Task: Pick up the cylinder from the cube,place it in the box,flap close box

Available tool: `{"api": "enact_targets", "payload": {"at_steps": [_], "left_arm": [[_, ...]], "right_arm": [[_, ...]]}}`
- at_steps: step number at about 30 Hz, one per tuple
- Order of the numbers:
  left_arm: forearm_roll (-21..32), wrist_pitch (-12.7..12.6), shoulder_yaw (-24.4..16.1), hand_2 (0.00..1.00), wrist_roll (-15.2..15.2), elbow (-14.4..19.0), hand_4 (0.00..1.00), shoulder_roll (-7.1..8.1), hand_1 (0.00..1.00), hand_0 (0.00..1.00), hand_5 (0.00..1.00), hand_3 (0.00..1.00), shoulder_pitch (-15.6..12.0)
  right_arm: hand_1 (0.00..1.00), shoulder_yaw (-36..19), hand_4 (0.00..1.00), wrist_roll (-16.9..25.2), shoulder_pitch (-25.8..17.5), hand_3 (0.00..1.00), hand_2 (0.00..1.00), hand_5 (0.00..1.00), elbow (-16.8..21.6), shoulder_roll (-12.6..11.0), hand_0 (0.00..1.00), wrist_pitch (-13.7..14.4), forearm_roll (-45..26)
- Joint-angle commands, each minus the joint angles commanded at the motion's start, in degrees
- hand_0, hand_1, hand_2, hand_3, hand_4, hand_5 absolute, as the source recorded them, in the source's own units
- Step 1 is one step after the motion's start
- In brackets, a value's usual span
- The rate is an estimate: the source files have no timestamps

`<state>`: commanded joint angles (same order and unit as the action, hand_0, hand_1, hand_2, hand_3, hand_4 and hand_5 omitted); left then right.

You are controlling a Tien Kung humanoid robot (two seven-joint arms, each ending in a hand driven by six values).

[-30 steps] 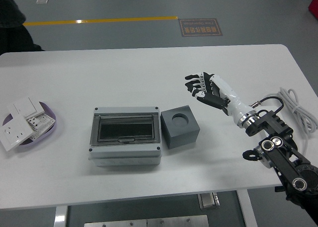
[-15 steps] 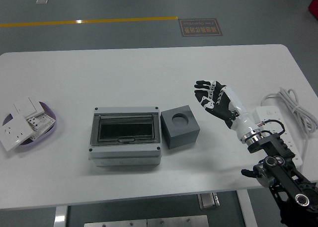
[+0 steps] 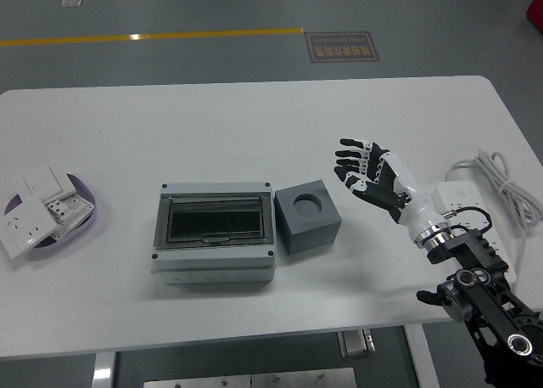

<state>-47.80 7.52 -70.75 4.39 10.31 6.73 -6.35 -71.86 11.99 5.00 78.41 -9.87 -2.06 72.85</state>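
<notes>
Head view: you are looking down over the white table [image 3: 254, 125], its near edge at the bottom. Your right hand [image 3: 370, 174] enters from the lower right and hangs to the right of the cube [image 3: 307, 216], apart from it, with the fingers [image 3: 349, 160] spread and holding nothing. The forearm behind it is cut off at the picture's lower right corner. Your left arm is out of the picture.

The dark grey cube stands near the middle of the table, just beside the right end of the box [image 3: 214, 233]. A round recess shows in the cube's top face; whether a cylinder sits inside it is hard to make out, since the recess reads only as a darker circle. The grey box lies flat with its flap down; the dark window in the flap hides whatever is inside.

At the far left, a purple dish [image 3: 89, 218] carries white switch plates [image 3: 38, 205] stacked loosely, one overhanging the rim. At the right edge, a white power strip [image 3: 462, 205] with its coiled cable [image 3: 509, 180] lies partly behind your wrist.
</notes>
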Motion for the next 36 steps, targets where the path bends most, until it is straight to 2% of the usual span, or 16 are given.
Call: {"api": "enact_targets", "payload": {"at_steps": [7, 19, 36], "left_arm": [[0.47, -0.17, 0.4, 0.679, 0.35, 0.0, 0.816, -0.16, 0.678, 0.638, 0.333, 0.737, -0.26], [0.83, -0.39, 0.53, 0.679, 0.41, 0.0, 0.81, -0.03, 0.677, 0.638, 0.331, 0.735, 0.48], [0.38, -0.79, -0.47, 0.679, 0.44, 0.0, 0.802, 0.54, 0.676, 0.637, 0.329, 0.729, 1.99]], "right_arm": [[0.687, -1.18, 0.776, -1.27, -0.15, 0.692, 0.663, 0.215, 1.38, -0.31, 0.724, -0.24, 1.12], [0.668, -2.67, 0.763, -1.8, -0.95, 0.657, 0.636, 0.231, 7.61, -0.88, 0.695, -0.77, 2.0], [0.658, -3.25, 0.754, -2.24, -0.7, 0.659, 0.637, 0.241, 7.87, -0.94, 0.685, -0.06, 2.56]]}}
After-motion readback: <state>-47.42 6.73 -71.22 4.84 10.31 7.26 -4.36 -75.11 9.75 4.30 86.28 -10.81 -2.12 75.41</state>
